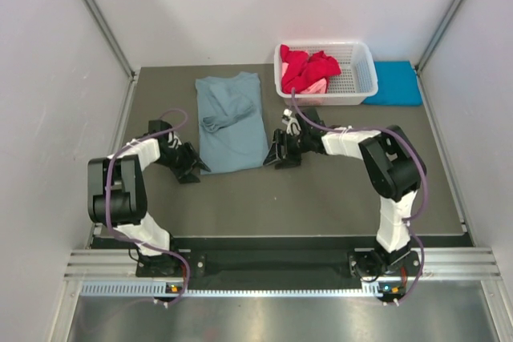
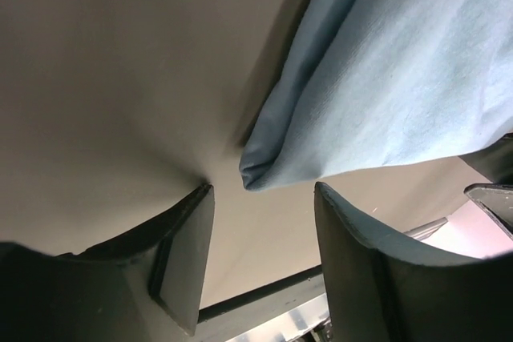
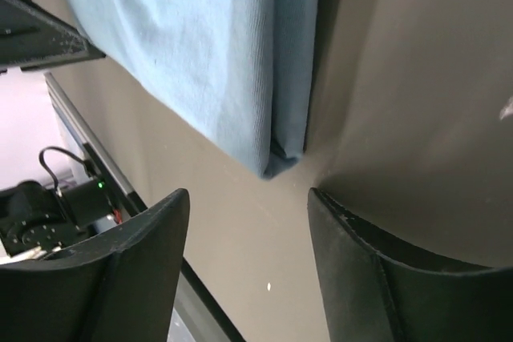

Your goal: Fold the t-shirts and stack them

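Observation:
A dusty grey-blue t-shirt (image 1: 231, 120) lies on the table, folded lengthwise into a long strip, one sleeve bunched on top. My left gripper (image 1: 193, 168) is open and empty at its near left corner (image 2: 255, 172), which lies just beyond the fingertips. My right gripper (image 1: 278, 157) is open and empty at its near right corner (image 3: 276, 164). Red and pink shirts (image 1: 305, 70) lie crumpled in the white basket (image 1: 353, 78). A bright turquoise shirt (image 1: 394, 83) lies folded right of the basket.
The basket stands at the back right of the brown table (image 1: 304, 198). Grey walls enclose the table on three sides. A metal rail (image 1: 280, 266) runs along the near edge by the arm bases.

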`<state>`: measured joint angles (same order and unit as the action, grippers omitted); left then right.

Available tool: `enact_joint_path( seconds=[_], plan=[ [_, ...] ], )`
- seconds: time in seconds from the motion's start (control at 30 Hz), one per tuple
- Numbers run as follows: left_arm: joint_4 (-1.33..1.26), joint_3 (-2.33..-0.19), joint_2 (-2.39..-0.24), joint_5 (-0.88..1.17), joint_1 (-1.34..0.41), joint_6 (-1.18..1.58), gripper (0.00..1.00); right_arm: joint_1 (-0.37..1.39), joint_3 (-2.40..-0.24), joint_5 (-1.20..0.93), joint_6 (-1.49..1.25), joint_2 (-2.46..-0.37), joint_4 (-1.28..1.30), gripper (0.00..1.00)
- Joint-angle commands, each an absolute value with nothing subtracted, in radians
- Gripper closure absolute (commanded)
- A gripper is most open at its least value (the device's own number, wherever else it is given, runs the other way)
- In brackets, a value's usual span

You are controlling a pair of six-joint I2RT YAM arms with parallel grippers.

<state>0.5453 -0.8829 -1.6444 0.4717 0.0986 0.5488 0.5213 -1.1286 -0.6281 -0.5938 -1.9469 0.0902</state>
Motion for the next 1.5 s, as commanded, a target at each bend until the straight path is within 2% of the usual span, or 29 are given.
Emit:
enact_joint_path(
  seconds=[0.0, 0.07, 0.23, 0.33, 0.37, 0.43, 0.47, 0.53, 0.57, 0.83, 1.07, 1.2, 1.27, 1.3, 1.33, 1.4, 1.47],
  plan=[
    [0.525, -0.911, -1.672, 0.436, 0.107, 0.540, 0.43, 0.517, -1.161, -0.588, -0.618, -1.988, 0.034, 0.39],
    [0.526, -0.914, -1.684, 0.433, 0.109, 0.540, 0.45, 0.515, -1.167, -0.577, -0.633, -2.005, 0.029, 0.41],
    [0.532, -0.925, -1.710, 0.426, 0.117, 0.529, 0.50, 0.515, -1.190, -0.574, -0.646, -2.045, 0.017, 0.54],
    [0.525, -0.930, -1.724, 0.431, 0.118, 0.528, 0.56, 0.514, -1.215, -0.589, -0.646, -2.074, 0.020, 0.69],
    [0.526, -0.933, -1.729, 0.431, 0.118, 0.526, 0.63, 0.514, -1.218, -0.588, -0.649, -2.077, 0.018, 0.78],
    [0.535, -0.945, -1.753, 0.434, 0.118, 0.512, 0.72, 0.511, -1.224, -0.588, -0.647, -2.079, 0.024, 0.87],
    [0.552, -0.951, -1.761, 0.436, 0.118, 0.500, 0.84, 0.512, -1.224, -0.589, -0.643, -2.074, 0.031, 0.94],
    [0.567, -0.954, -1.772, 0.433, 0.118, 0.489, 0.97, 0.512, -1.217, -0.589, -0.634, -2.056, 0.040, 0.99],
    [0.571, -0.950, -1.767, 0.434, 0.117, 0.488, 1.00, 0.514, -1.213, -0.588, -0.627, -2.045, 0.047, 1.00],
    [0.606, -0.793, -1.517, 0.425, 0.084, 0.548, 1.00, 0.511, -1.077, -0.563, -0.543, -1.857, 0.129, 1.00],
    [0.716, -0.631, -1.197, 0.367, -0.112, 0.733, 1.00, 0.523, -0.838, -0.594, -0.503, -1.655, 0.175, 1.00],
    [0.771, -0.510, -0.940, 0.356, -0.176, 0.868, 0.99, 0.534, -0.668, -0.558, -0.470, -1.533, 0.215, 1.00],
    [0.802, -0.444, -0.864, 0.385, -0.179, 0.916, 0.93, 0.538, -0.629, -0.545, -0.448, -1.487, 0.241, 0.99],
    [0.830, -0.416, -0.798, 0.396, -0.181, 0.926, 0.76, 0.538, -0.606, -0.529, -0.428, -1.473, 0.280, 0.98],
    [0.844, -0.408, -0.770, 0.414, -0.181, 0.931, 0.70, 0.537, -0.600, -0.500, -0.414, -1.445, 0.297, 0.98],
    [0.892, -0.423, -0.714, 0.426, -0.181, 0.927, 0.59, 0.538, -0.620, -0.439, -0.364, -1.422, 0.354, 0.87],
    [0.928, -0.463, -0.701, 0.407, -0.181, 0.898, 0.54, 0.537, -0.665, -0.393, -0.315, -1.391, 0.458, 0.74]
  ],
)
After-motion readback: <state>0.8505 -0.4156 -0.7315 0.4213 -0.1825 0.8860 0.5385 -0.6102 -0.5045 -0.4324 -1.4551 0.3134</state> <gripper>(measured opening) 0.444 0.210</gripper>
